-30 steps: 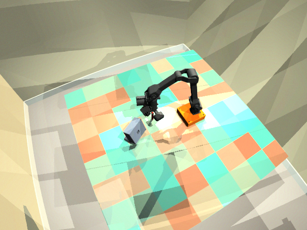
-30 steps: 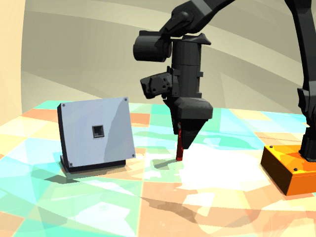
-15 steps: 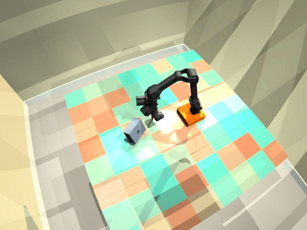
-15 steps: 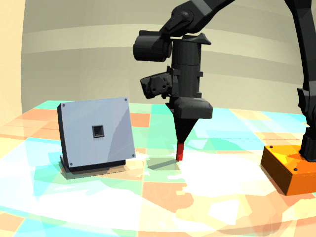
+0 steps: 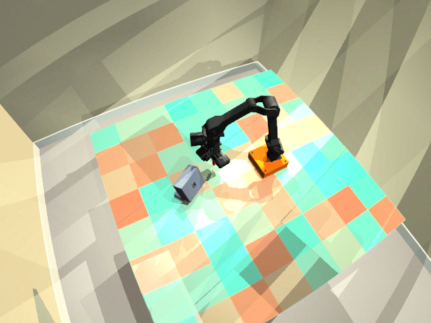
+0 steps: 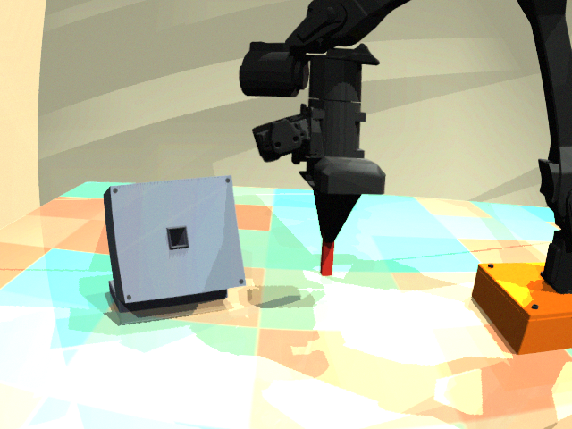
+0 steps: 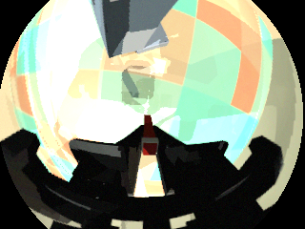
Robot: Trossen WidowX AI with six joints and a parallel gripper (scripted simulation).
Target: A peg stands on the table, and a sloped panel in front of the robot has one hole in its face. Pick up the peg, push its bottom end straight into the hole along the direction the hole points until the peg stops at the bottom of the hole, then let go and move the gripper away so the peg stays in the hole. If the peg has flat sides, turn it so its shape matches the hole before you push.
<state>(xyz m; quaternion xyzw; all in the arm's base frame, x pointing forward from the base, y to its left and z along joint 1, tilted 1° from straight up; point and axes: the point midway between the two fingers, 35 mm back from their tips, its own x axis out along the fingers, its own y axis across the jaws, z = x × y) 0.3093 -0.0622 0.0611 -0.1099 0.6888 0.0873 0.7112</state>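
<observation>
A red, flat-sided peg (image 5: 213,163) (image 6: 327,262) (image 7: 148,125) is held nearly upright, its bottom end a little above the table. My gripper (image 6: 328,240) (image 7: 148,128) points down and is shut on the peg; the fingers hide its upper part in the exterior view, and its square top end shows between them in the wrist view. The grey sloped panel (image 5: 186,191) (image 6: 143,263) (image 7: 138,16) stands to the left of the gripper in the exterior view. Its square hole (image 5: 193,184) (image 6: 178,238) is near the middle of the face and shows nothing in it.
The orange robot base (image 5: 268,162) (image 6: 503,314) stands on the patchwork table (image 5: 250,222) (image 6: 295,392), on the far side of the gripper from the panel. The panel rests on a low foot (image 6: 171,314). Bright light patches and shadows cross the table.
</observation>
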